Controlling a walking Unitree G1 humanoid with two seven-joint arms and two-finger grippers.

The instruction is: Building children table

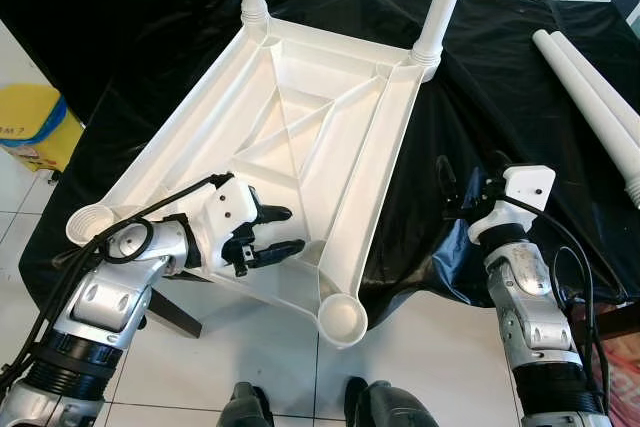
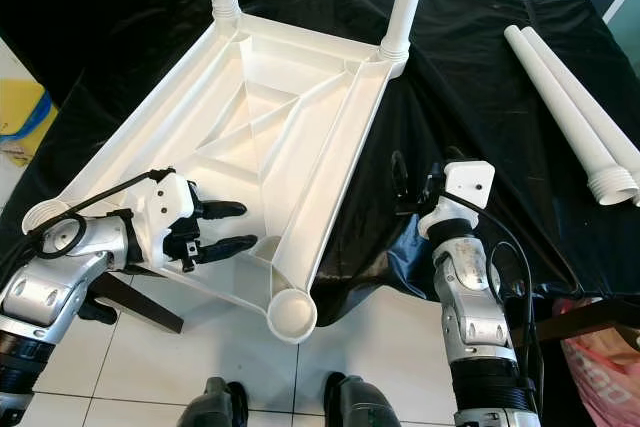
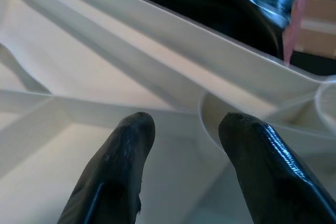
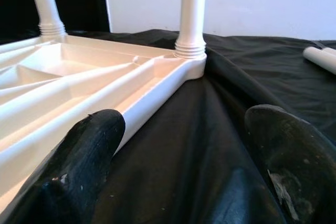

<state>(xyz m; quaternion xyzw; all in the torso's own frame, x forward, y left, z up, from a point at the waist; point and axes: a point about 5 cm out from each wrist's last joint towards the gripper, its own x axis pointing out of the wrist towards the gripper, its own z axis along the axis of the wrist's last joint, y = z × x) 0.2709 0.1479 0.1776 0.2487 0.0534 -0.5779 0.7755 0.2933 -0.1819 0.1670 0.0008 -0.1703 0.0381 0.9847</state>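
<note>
White tabletop (image 1: 300, 147) lies inverted for fitting legs (image 1: 590, 97) at 11 o'clock; left gripper (image 1: 268, 234) and right gripper (image 1: 470, 182) unclenched, empty

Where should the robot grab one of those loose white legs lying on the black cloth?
Probably around the smooth middle of the nearer loose leg, coming down from above with the right gripper, fingers astride it. It lies flat on the black cloth, touching the other leg, and its ribbed end must stay free for the socket.
</note>
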